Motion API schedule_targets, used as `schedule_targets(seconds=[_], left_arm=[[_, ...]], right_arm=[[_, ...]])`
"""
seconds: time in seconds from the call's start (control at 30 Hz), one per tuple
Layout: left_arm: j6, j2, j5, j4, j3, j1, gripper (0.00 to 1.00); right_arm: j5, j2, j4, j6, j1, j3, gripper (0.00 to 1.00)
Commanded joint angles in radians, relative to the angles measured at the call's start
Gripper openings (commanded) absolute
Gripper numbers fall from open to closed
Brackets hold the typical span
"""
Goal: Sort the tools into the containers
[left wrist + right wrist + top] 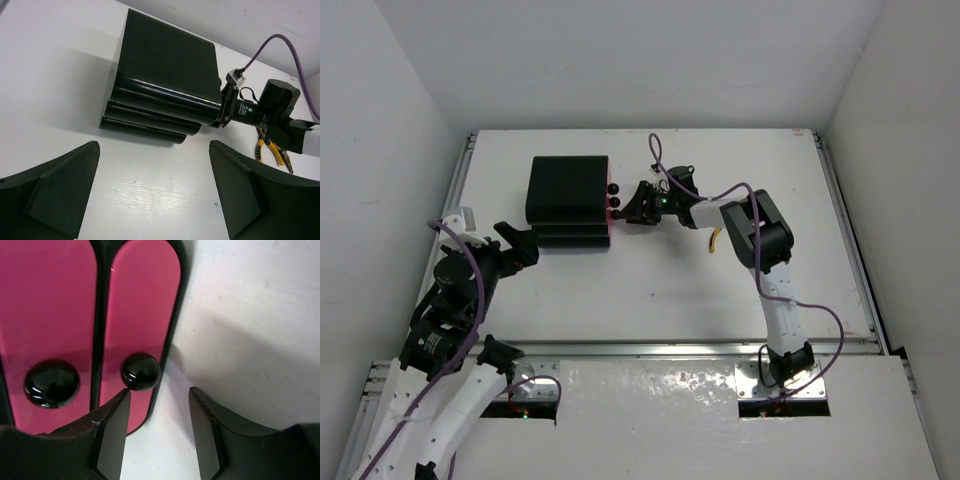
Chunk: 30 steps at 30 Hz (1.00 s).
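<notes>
1. Left gripper (520, 243): spread wide, holding nothing. It hovers near the chest's left front corner, probably waiting its turn or placed to steady the chest when a drawer is pulled.

2. Chest (568, 195): black, set left of centre on the white table (700, 300). Its pink drawer fronts (145, 300) face right, toward the other arm. The drawers look pushed in, so by my reading no tool can go in yet.

3. Knob (141, 371): round, black, on the outermost front seen from the right wrist. It sits just off one fingertip (112, 415) rather than in the gap.

4. Right gripper (642, 205): at the drawer fronts, jaws partly apart, nothing between them. Judged step: lining up on a knob to open a drawer. A small sideways shift seems needed before closing.

5. Cable (658, 160): purple, looping above the right wrist near the chest. A possible snag.

6. Pliers (270, 150): yellow-handled, lying on the table right of the chest. The right arm hangs over them and blocks a pick from above. Other tools: not in view
</notes>
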Motion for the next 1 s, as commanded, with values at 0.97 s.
schedule_targets(seconds=[0.97], left_arm=[[0.008,0.017,0.011,0.047,0.001,-0.012,0.89]], right_arm=[[-0.117,0.003,0.257,0.096,-0.046,-0.066,0.2]])
